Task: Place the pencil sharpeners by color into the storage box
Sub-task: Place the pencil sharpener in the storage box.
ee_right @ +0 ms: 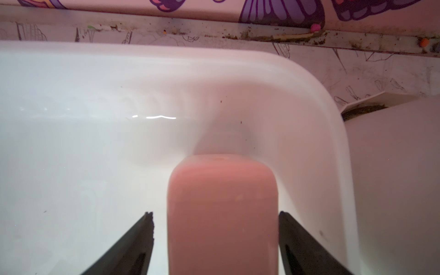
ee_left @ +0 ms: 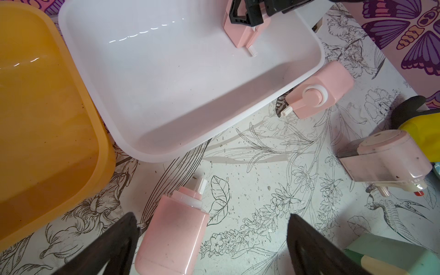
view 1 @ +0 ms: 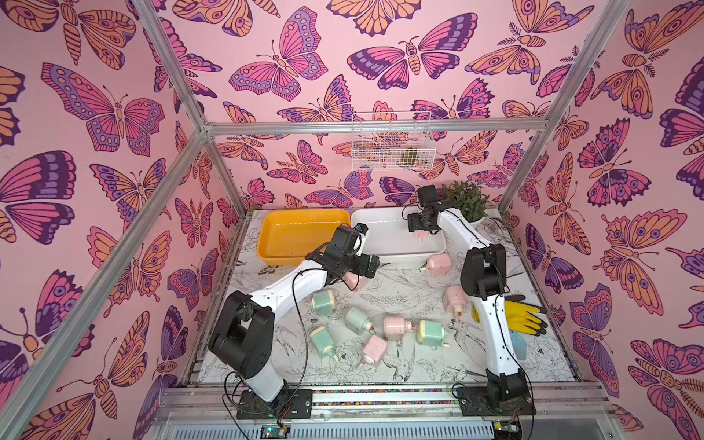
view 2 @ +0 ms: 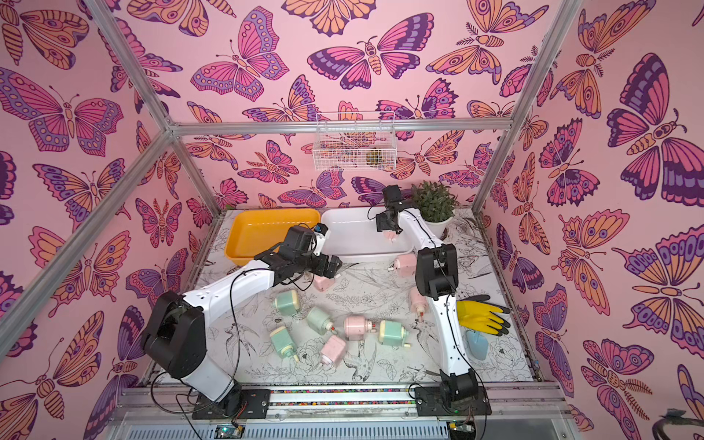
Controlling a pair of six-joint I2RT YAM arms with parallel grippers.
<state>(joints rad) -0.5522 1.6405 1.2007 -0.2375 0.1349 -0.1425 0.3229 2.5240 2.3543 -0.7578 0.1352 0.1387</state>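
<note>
Landmark: the white tray (view 1: 384, 244), at the far edge of the table just beside the orange tray (view 1: 293, 236).

Right gripper (ee_right: 215, 238): positioned over the white tray, near its corner beside the potted plant (view 1: 466, 200). A pink sharpener (ee_right: 222, 214) stands between its two black fingers (ee_right: 133, 247). In the right wrist view a narrow gap shows on one side of the sharpener, and on the other side the finger edge lies at the sharpener's edge. The jaws are parted; firm contact cannot be confirmed. The left wrist view shows the same sharpener (ee_left: 242, 33) below the gripper, crank end down, above the tray floor.

Left gripper (ee_left: 212, 247): jaws fully spread, nothing held. It hovers over the table in front of the white tray. A second pink sharpener (ee_left: 173, 233) lies on its side between the fingers, close to one finger and clear of the opposite one.

Remaining items, all outside the white tray:
- One pink sharpener (view 1: 438, 264) just beside the tray's near rim.
- One pink sharpener (view 1: 456, 301) against the right arm.
- Two pink sharpeners (view 1: 396, 327) (view 1: 374, 349) and four mint green sharpeners (view 1: 323, 303) (view 1: 358, 320) (view 1: 323, 341) (view 1: 431, 333), grouped well apart from the tray at mid-table.
- A yellow glove (view 1: 525, 314) just to the right of the right arm.
</note>
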